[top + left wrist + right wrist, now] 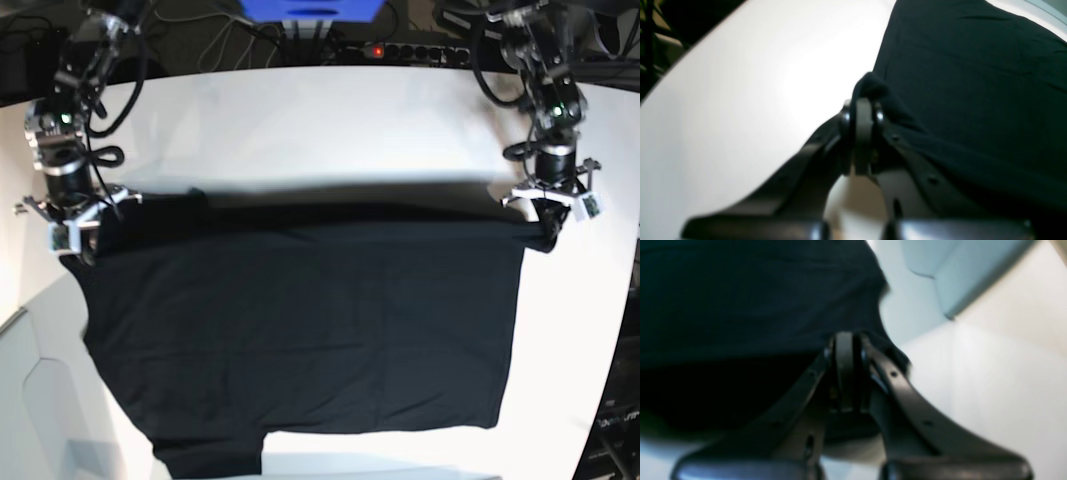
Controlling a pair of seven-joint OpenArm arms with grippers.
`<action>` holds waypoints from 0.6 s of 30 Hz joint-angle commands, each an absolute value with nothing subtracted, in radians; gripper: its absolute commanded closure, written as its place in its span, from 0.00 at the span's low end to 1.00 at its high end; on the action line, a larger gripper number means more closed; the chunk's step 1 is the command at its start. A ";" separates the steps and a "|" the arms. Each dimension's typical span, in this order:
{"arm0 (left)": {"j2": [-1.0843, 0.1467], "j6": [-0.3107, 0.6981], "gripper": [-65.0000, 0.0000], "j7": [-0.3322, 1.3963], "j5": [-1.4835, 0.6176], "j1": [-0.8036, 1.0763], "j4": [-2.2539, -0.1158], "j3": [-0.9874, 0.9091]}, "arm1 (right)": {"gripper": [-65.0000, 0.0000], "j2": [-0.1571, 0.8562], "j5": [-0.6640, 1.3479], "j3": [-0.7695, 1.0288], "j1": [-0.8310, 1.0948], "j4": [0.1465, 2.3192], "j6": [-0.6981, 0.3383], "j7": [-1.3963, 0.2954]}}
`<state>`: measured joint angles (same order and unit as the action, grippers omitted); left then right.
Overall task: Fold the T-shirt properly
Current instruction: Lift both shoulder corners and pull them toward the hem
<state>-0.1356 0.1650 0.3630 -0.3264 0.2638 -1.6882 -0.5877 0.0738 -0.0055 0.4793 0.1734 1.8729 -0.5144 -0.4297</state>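
black shirt spread across a white table, each upper corner pinched by a gripper.

the table point(300, 120) carries the shirt point(300, 330), which lies flat from centre toward 6 o'clock, its lower edge mostly within the frame. the left gripper point(548, 232), at 3 o'clock, is clamped tight on one upper corner; the right gripper point(82, 240), at 9 o'clock, is clamped tight on the other. both wrist views are blurred: dark cloth bunched at closed tips, no print or tag discernible.

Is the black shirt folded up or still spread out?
Spread out: the T-shirt lies flat across the table, unfolded.
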 commanded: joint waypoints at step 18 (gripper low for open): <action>-0.156 0.165 1.00 0.440 -0.331 0.024 -1.534 -0.591 | 1.00 0.203 -0.001 0.417 -0.143 1.511 -0.516 -0.409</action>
<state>-0.1410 0.1646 0.4675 -0.3267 0.0353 -1.5173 -0.5877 0.1848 -0.0090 0.4107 -0.1257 1.4921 -0.5159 -0.4339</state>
